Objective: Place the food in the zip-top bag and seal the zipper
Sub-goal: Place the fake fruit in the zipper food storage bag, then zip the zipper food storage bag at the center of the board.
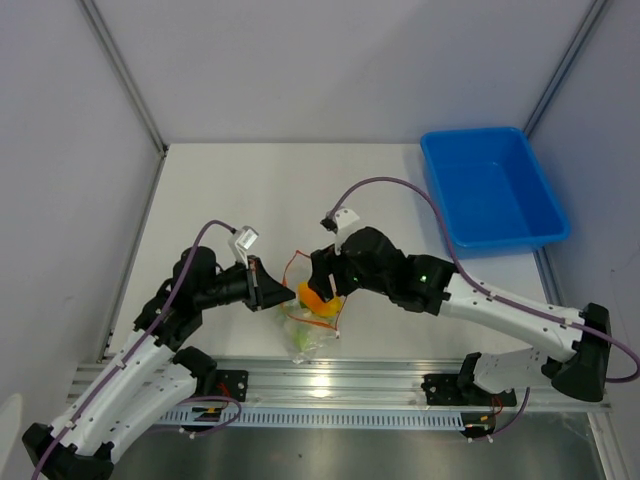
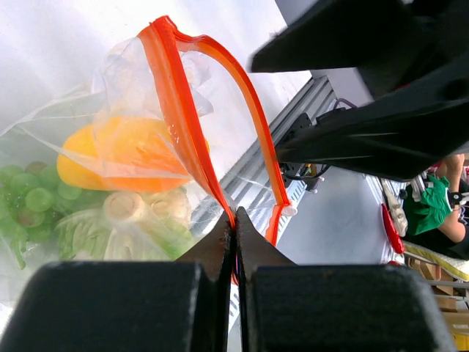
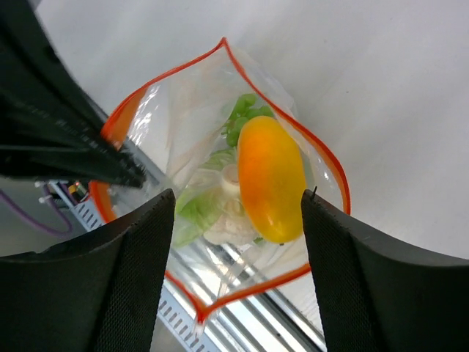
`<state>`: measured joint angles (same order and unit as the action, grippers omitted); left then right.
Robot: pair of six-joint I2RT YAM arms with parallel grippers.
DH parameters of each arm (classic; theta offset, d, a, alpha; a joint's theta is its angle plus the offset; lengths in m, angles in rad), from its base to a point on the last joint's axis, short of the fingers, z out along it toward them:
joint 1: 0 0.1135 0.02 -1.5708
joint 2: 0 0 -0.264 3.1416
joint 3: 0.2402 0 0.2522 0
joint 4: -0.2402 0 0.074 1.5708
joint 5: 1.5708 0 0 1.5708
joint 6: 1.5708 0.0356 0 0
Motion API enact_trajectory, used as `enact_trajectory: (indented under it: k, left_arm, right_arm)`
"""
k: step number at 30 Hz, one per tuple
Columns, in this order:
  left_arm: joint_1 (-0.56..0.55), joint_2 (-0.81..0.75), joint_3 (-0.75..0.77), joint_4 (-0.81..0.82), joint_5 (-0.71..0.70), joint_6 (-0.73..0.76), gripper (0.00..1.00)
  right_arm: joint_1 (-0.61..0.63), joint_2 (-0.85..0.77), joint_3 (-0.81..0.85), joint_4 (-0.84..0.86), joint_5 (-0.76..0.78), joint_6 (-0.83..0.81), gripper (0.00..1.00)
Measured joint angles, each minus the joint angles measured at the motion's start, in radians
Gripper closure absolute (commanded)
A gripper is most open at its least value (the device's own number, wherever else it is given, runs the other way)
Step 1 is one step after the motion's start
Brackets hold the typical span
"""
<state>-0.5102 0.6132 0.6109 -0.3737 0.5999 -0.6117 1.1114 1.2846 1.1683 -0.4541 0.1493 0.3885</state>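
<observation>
The clear zip-top bag point(image 1: 305, 330) hangs open near the table's front edge, and all the food lies inside it. The orange-yellow fruit point(image 3: 271, 178) rests on top of the cauliflower point(image 3: 220, 213) and the green cluster point(image 3: 240, 114). The orange-red zipper point(image 3: 333, 165) gapes in a wide loop. My left gripper point(image 2: 234, 220) is shut on the zipper point(image 2: 176, 117) at one side of the mouth. My right gripper point(image 3: 238, 213) stands open just above the mouth, its fingers point(image 3: 139, 242) on either side of the fruit and touching nothing. In the left wrist view the fruit point(image 2: 124, 150), cauliflower point(image 2: 139, 213) and green cluster point(image 2: 33, 194) show through the plastic.
A blue tray point(image 1: 493, 188) stands at the back right of the white table point(image 1: 250, 190). An aluminium rail point(image 1: 330, 380) runs along the front edge just below the bag. Grey walls enclose the table on three sides.
</observation>
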Motion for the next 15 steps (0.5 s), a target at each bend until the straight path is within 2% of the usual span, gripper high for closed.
enact_trajectory:
  k: [7,15]
  left_arm:
    - [0.0,-0.008,0.006,-0.012,-0.02,-0.01,1.0]
    - [0.0,-0.014,0.023,-0.023,-0.031,-0.017,0.99]
  right_arm:
    - [0.01,-0.117,0.013,-0.119,-0.066,-0.017,0.34]
    - [0.061,-0.236,-0.043,-0.223,-0.132,0.014,0.37]
